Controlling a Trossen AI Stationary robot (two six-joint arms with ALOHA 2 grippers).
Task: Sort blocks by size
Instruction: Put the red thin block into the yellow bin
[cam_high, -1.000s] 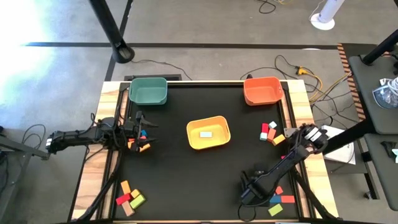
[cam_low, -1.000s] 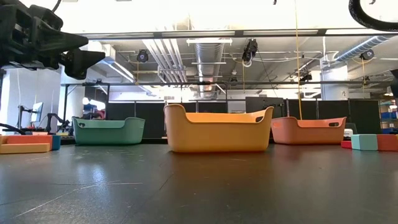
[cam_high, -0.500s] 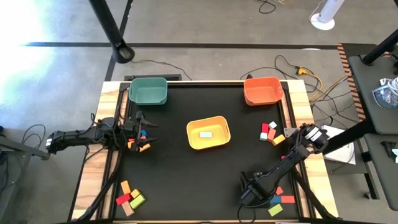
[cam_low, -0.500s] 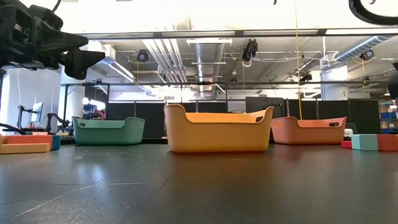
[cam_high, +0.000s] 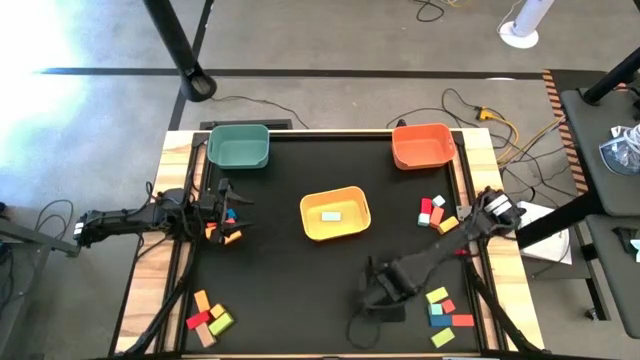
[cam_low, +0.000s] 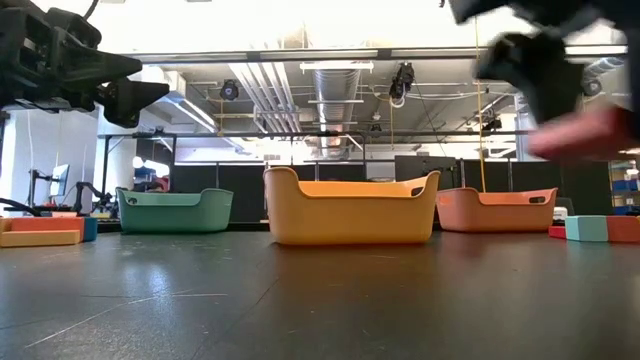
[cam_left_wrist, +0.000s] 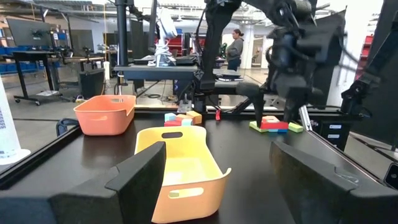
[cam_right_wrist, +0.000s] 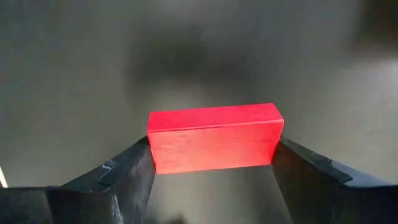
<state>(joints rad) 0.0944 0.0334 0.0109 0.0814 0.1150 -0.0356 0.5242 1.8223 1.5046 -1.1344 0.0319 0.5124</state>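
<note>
A yellow bin (cam_high: 335, 214) sits mid-surface with loose blocks (cam_high: 441, 310) nearby, while the right gripper (cam_high: 372, 291), jaws clamped on a red block (cam_right_wrist: 214, 137), hangs low

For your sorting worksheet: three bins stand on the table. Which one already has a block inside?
The yellow bin in the middle: a pale block lies on its floor. The green bin and the orange bin at the far corners show bare floors.

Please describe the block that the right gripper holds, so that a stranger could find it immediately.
Start at the yellow bin in the table's middle, then go toward the near right to the right gripper. Between its fingers sits a red block, the only block lifted off the mat.
</note>
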